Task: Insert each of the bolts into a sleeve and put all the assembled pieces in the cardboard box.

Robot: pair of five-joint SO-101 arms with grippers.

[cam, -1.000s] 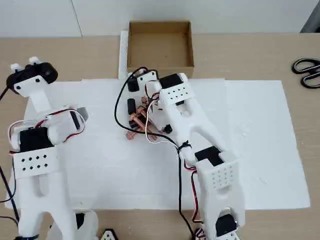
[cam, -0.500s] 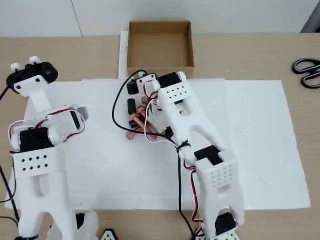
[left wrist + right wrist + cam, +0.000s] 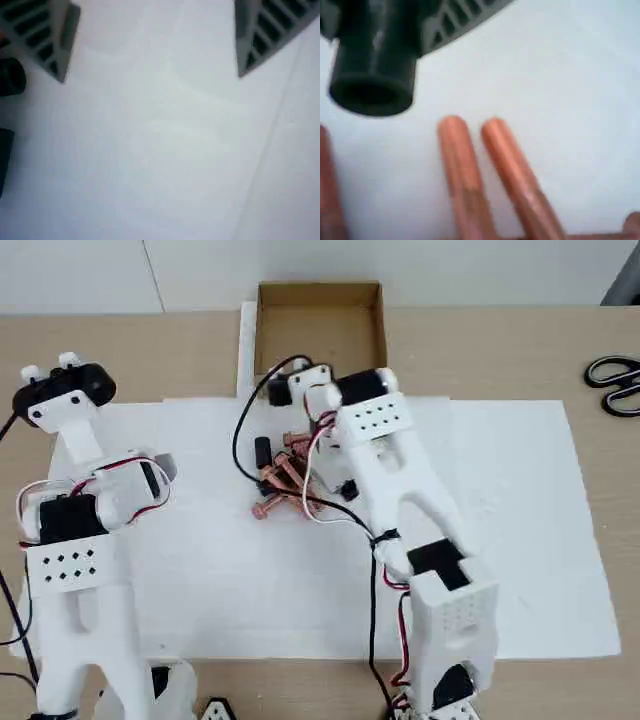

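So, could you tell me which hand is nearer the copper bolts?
Right. The right hand hangs close by the bolts, holding a black sleeve; the left hand is far off.

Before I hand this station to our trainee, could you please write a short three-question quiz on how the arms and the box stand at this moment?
1. True or false: the cardboard box already holds an assembled piece.
2. What does the right gripper hold? A) a copper bolt B) a black sleeve C) scissors
3. Fill in the blank: the left gripper hangs over the white sheet with its jaws ____.

Key: 1 false, the box is empty; 2 B; 3 open.
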